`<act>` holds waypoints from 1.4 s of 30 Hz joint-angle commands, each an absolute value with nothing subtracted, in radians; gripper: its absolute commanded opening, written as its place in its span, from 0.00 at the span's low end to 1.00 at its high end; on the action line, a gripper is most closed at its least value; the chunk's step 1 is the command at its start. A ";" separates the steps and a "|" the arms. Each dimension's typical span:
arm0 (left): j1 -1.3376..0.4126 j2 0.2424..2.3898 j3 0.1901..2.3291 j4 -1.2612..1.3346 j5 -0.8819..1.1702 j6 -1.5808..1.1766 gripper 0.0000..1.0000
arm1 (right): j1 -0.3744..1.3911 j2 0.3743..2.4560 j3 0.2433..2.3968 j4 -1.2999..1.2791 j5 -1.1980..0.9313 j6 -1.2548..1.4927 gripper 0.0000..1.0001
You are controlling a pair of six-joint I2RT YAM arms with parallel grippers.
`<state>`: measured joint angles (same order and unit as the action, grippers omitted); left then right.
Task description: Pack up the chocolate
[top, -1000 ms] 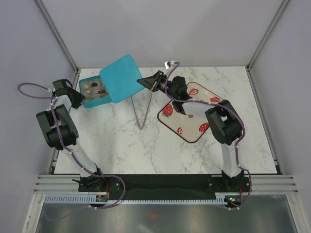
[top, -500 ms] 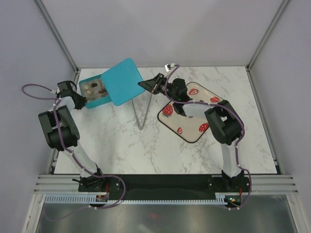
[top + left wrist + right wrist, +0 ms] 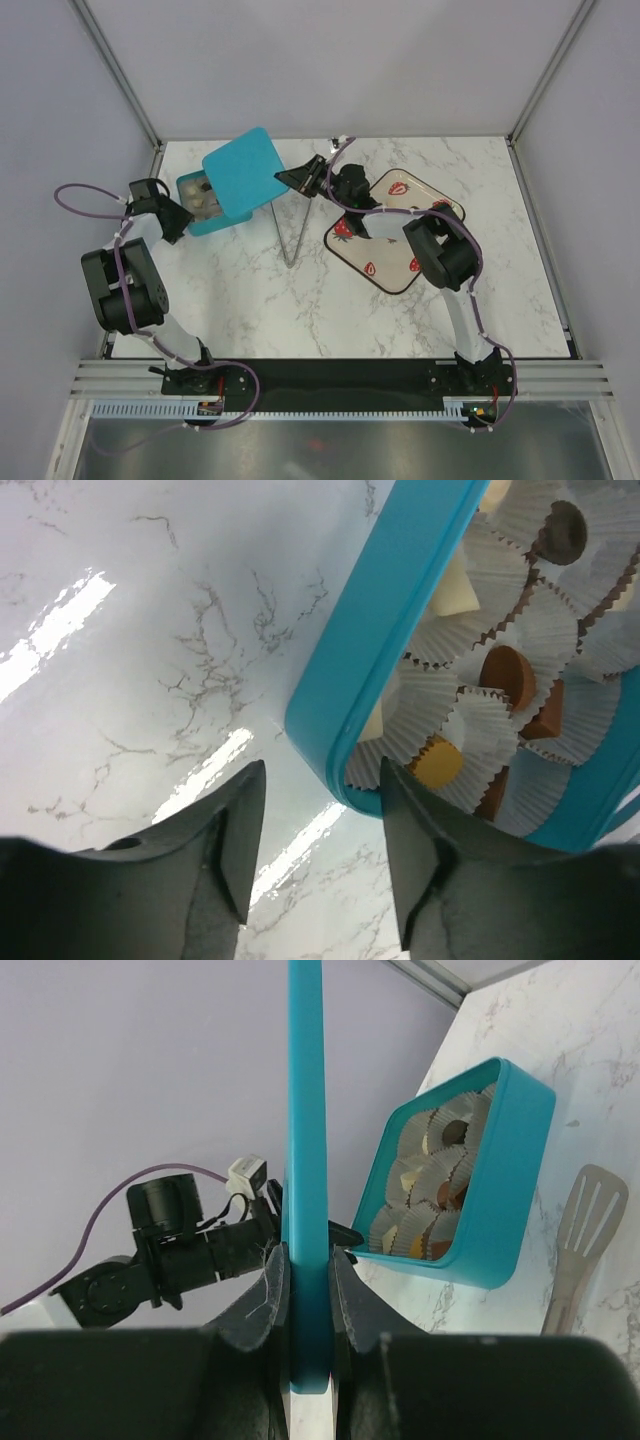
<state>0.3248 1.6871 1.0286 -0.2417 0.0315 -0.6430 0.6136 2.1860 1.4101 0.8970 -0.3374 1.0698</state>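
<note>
Pinching teal square lid (image 3: 305,1110) in my right gripper (image 3: 306,1265), beside teal rectangular box (image 3: 400,610) of chocolate (image 3: 508,675); left gripper (image 3: 320,780) parted at box corner.

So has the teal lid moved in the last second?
Yes. In the top view the lid, held by the right gripper, has shifted left and slightly nearer, relative to the tongs.

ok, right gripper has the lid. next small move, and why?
Probably ease the lid left and level it over the box: the right gripper pinches its edge, it hangs tilted, covering only part, and chocolates show at the open end.
</note>
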 commanded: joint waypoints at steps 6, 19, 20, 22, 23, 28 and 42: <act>0.373 1.559 1.137 -0.339 0.035 -0.660 0.64 | 0.679 2.400 1.701 0.838 -0.262 1.190 0.00; 0.449 1.494 1.117 -0.238 0.163 -0.707 0.62 | 0.781 2.635 2.026 0.694 -0.166 1.299 0.00; 0.451 1.502 1.117 -0.235 0.163 -0.707 0.61 | 0.790 2.643 2.040 0.660 -0.140 1.299 0.00; 0.451 1.514 1.118 -0.229 0.164 -0.701 0.60 | 0.793 2.663 2.075 0.644 -0.120 1.295 0.00; 0.451 1.534 1.120 -0.226 0.167 -0.701 0.60 | 0.796 2.671 2.088 0.625 -0.104 1.293 0.00; 0.451 1.612 1.141 -0.222 0.209 -0.692 0.54 | 0.796 2.703 2.154 0.592 -0.064 1.290 0.00; 0.451 1.746 1.141 -0.152 0.299 -0.657 0.49 | 0.793 2.763 2.221 0.552 -0.040 1.295 0.00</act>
<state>0.4477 1.7218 1.1141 -0.2092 0.2481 -0.6868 0.7902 2.7441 2.1754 0.5148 -0.0513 1.2835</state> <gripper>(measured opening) 0.495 0.183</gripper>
